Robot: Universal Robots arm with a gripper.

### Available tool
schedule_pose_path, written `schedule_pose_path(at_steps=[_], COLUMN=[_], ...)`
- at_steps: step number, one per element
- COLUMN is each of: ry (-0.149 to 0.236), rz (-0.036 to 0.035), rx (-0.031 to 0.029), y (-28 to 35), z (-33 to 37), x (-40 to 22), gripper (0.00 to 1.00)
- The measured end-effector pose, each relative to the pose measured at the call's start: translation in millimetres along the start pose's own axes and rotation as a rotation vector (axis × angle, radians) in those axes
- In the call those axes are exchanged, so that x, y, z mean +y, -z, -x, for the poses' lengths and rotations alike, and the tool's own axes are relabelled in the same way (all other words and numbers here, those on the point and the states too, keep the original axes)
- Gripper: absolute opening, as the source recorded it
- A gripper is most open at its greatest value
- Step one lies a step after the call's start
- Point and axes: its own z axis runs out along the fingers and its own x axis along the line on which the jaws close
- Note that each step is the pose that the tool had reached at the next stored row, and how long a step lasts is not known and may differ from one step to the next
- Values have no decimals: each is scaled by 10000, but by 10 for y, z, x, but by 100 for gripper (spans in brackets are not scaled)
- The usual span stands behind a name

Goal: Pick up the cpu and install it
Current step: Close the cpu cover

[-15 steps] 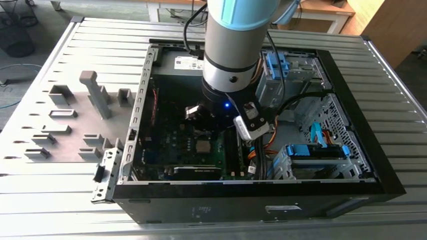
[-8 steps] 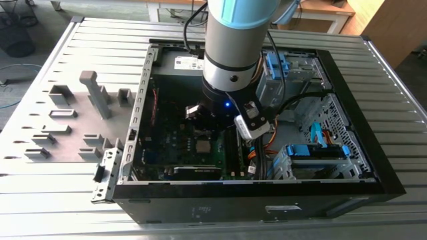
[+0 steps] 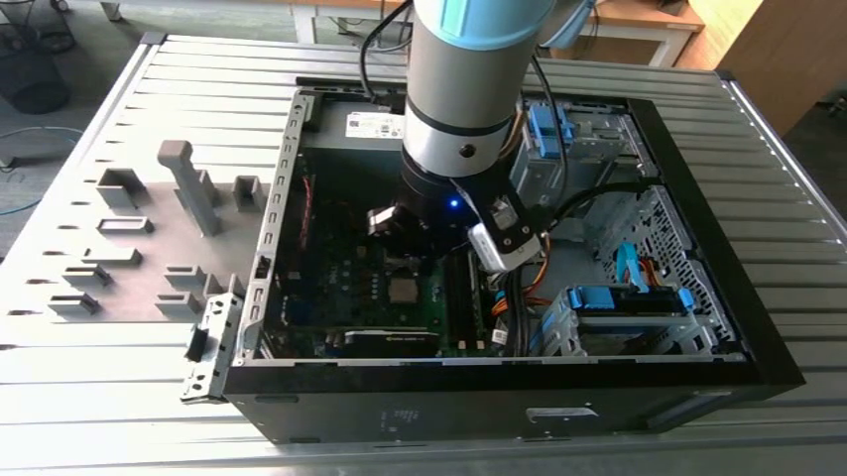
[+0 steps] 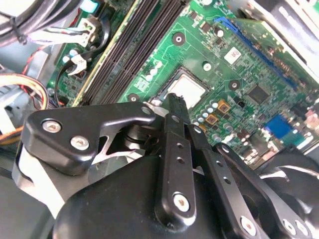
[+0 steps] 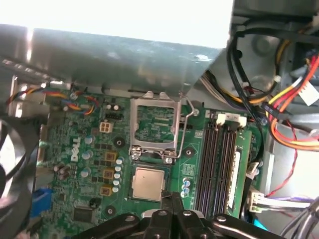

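The robot arm (image 3: 463, 99) reaches down into an open computer case (image 3: 503, 407) that lies on its side on a slatted metal table (image 3: 119, 397). Its wrist hangs over the green motherboard (image 5: 89, 149).

In both wrist views the gripper (image 5: 172, 198) (image 4: 174, 99) has its black fingers drawn together to a narrow tip, with nothing held between them.

The cpu (image 5: 148, 183) (image 4: 188, 88) (image 3: 397, 291) lies flat in its socket on the motherboard, silvery top up. It is just past the fingertips and, as far as I can see, not touched by them.

The socket's metal load bracket (image 5: 153, 127) is swung up and open on the far side of the chip, with its wire lever (image 5: 185, 130) raised beside it.

The black memory slots (image 5: 219, 164) (image 4: 134, 50) run alongside the socket. Bundles of coloured cables (image 5: 294, 109) lie beyond them.

Towards the exterior view's right, drive bays with blue tabs (image 3: 622, 297) fill that side of the case. On the exterior view's left, outside the case, a grey fixture tray (image 3: 146, 238) rests on the table.
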Motion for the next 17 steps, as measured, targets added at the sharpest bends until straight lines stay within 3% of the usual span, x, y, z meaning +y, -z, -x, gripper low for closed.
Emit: schedule_pose_path(at_steps=[17], ry=[3083], rz=[-67], rx=[21], y=[-17], z=[0], x=[0], gripper=[11])
